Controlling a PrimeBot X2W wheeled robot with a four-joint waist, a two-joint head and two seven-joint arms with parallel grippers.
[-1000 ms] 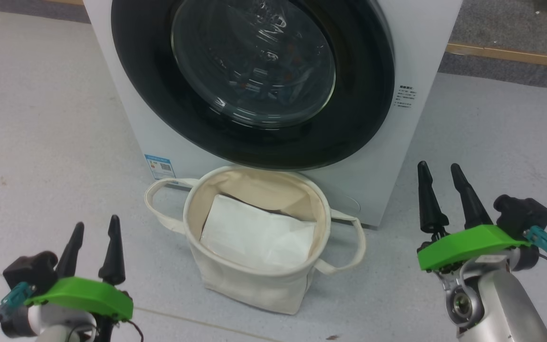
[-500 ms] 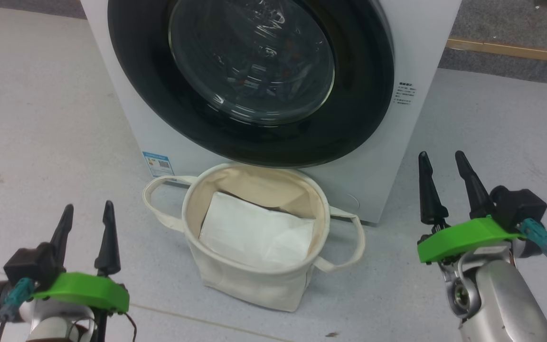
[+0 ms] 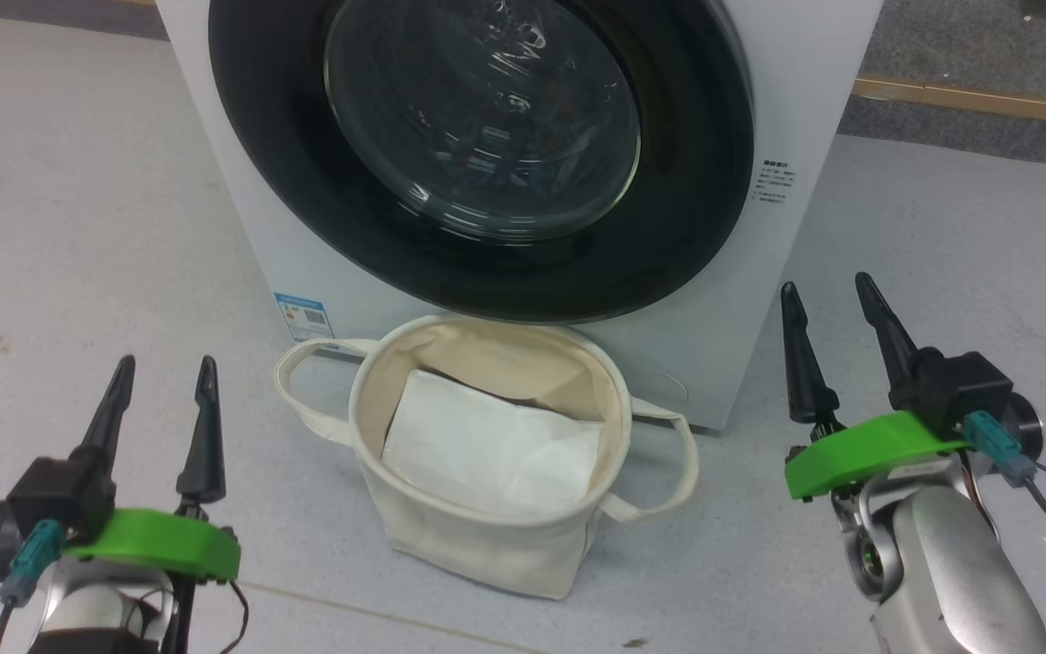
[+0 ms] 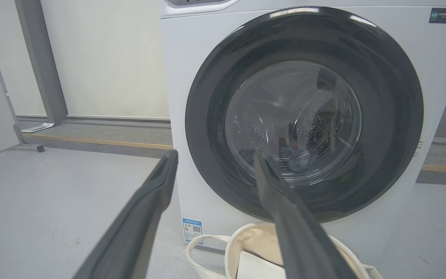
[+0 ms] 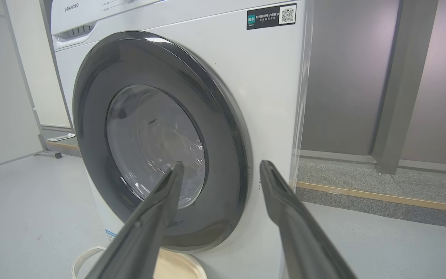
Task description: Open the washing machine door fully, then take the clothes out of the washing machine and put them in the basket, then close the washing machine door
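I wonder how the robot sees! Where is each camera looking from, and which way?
Head view: on the head, looking down at the washing machine door and basket; left gripper and right gripper show, open.
Left wrist view: on the left wrist, facing the door head-on; its fingers show.
Right wrist view: on the right wrist, facing the door's right edge slantwise; its fingers show.
Shared: all three see door and basket.

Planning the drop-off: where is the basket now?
Head view, centre: the basket stands on the floor right before the washing machine, below its closed door.
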